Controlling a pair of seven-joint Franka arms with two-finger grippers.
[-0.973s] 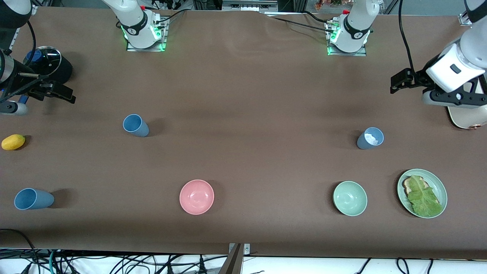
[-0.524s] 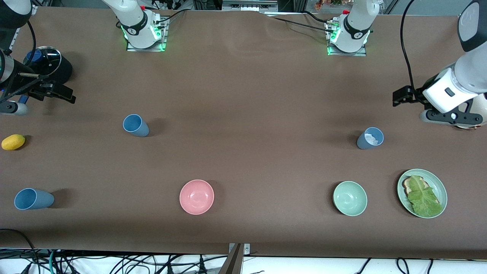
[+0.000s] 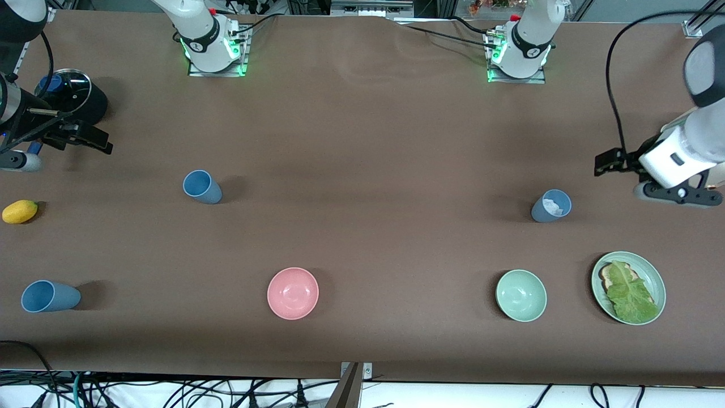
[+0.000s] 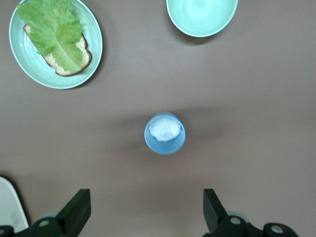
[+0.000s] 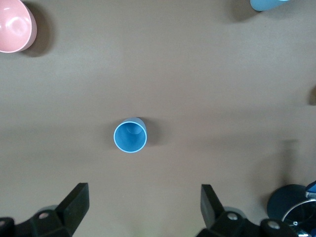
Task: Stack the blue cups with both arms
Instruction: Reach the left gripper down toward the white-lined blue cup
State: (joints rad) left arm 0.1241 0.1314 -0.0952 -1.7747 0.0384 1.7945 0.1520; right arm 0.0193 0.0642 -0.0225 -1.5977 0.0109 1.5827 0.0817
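A sky-blue cup (image 3: 202,187) stands upright toward the right arm's end of the table and shows in the right wrist view (image 5: 130,136). A duller slate-blue cup (image 3: 551,205) with something white inside stands toward the left arm's end and shows in the left wrist view (image 4: 165,134). A third blue cup (image 3: 50,296) stands near the front edge at the right arm's end. My left gripper (image 3: 605,163) is open and empty over bare table beside the slate-blue cup (image 4: 144,215). My right gripper (image 3: 105,143) is open and empty over bare table beside the sky-blue cup (image 5: 143,210).
A pink bowl (image 3: 293,293), a pale green bowl (image 3: 521,295) and a green plate (image 3: 660,283) with bread and lettuce sit nearer the front camera. A yellow fruit (image 3: 20,211) and a black lidded pot (image 3: 71,96) are at the right arm's end.
The left arm has swung lower in the front view, bringing its gripper closer to the slate-blue cup. The right arm and all cups have not moved.
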